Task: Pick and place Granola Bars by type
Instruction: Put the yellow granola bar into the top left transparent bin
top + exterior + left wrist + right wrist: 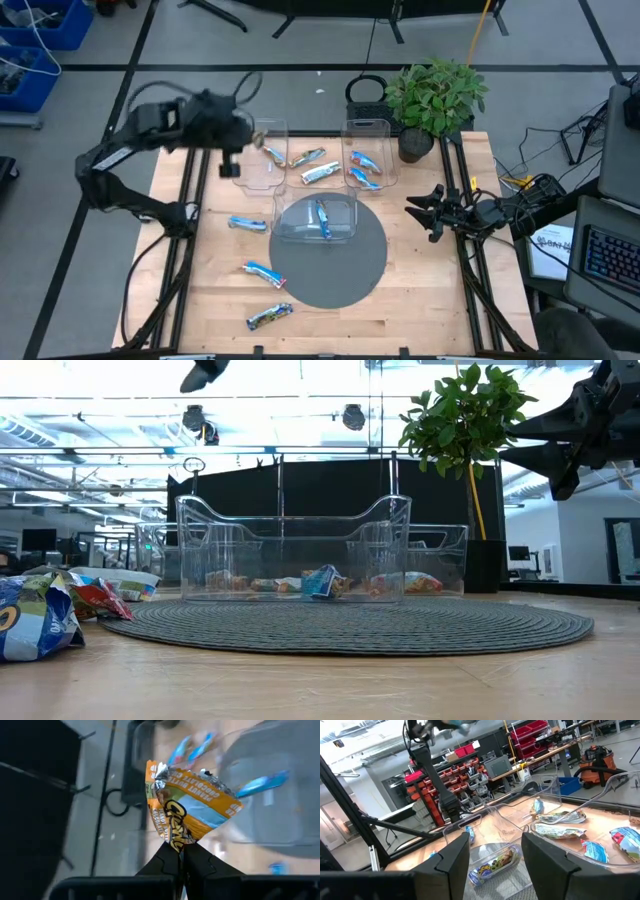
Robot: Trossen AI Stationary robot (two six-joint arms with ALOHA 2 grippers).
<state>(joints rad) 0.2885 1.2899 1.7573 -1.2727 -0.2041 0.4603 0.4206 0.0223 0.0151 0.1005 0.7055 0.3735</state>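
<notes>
The granola bar [192,802] in the left gripper [181,855] is a crinkled orange-and-pale-blue foil packet with silver ends, pinched by its lower edge between the closed fingers so it fans out just beyond the tips. Only the left wrist view shows that wrapper, while the high view shows the left gripper [231,163] raised over the far-left clear bin [262,158], with other bars in the three bins and three more loose on the table's [430,290] near left. Over at the right edge, the right gripper [424,213] hangs with its fingers apart, holding nothing.
</notes>
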